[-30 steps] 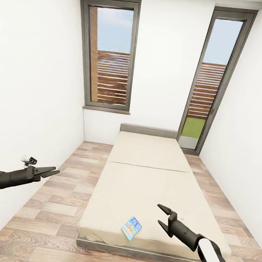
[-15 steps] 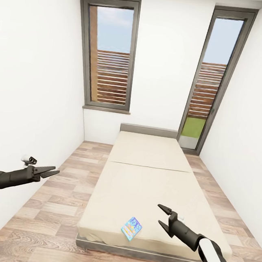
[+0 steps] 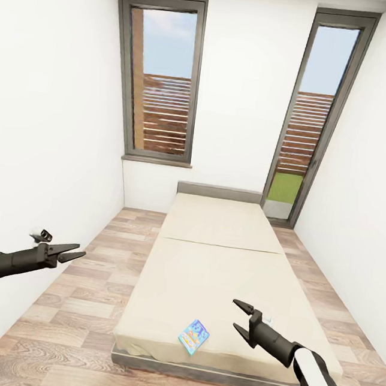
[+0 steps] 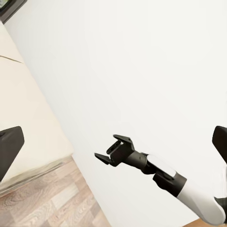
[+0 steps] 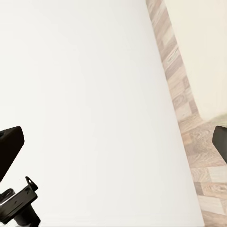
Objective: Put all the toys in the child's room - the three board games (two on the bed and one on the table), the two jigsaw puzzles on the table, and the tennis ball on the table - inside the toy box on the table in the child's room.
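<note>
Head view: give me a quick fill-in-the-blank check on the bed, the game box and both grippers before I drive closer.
1. The small blue board game lies on the ___.
2. It sits near the bed's foot edge, closest to the ___ gripper.
3. Both that gripper and the left gripper have their jaws ___, holding nothing.
4. Behind the headboard stand ___ tall windows.

Missing words: bed; right; open; two

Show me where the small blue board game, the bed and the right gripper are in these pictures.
small blue board game (image 3: 194, 336), head view, middle of its printed lid.
bed (image 3: 208, 267), head view, bare mattress top.
right gripper (image 3: 237, 316), head view, midway between its open fingertips.
</note>
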Robot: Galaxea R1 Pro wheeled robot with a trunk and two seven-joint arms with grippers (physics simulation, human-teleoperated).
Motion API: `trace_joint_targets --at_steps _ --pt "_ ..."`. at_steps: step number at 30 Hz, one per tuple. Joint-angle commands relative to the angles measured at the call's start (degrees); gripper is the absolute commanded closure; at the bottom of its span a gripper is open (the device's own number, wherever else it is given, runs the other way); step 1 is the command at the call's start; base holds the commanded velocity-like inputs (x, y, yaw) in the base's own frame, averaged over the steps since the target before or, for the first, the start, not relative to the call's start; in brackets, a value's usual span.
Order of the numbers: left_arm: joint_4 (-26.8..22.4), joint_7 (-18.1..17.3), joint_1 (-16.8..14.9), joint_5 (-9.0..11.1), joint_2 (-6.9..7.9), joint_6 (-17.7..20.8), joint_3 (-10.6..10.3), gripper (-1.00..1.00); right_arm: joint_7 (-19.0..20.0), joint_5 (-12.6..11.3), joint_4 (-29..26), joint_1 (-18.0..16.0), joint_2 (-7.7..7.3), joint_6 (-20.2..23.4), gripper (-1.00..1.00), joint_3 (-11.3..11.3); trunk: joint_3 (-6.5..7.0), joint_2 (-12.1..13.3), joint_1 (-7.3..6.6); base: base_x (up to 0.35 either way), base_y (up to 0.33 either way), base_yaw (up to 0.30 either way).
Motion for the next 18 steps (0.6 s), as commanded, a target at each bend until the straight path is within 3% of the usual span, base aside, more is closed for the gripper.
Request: trace_joint_targets --at_steps 1,6,18 --pt "0.0 -0.2 -0.06 0.01 0.06 0.92 -0.03 -1.0 0.18 0.1 0.02 -0.07 0.04 0.66 -1.0 -0.18 -0.11 -0.1 0.03 0.0 0.0 0.0" --pt "0.0 -0.2 -0.08 0.0 0.82 2.44 -0.01 -1.0 0.35 0.07 0.04 -0.11 0.11 1.65 -1.0 -0.17 -0.11 -0.1 0.03 0.0 0.0 0.0" --pt "-0.17 -0.2 -0.1 0.05 1.63 3.4 0.06 -1.0 1.34 -0.08 0.03 -0.05 0.24 1.77 -1.0 -0.25 -2.27 -4.92 2.66 0.0 0.0 0.0"
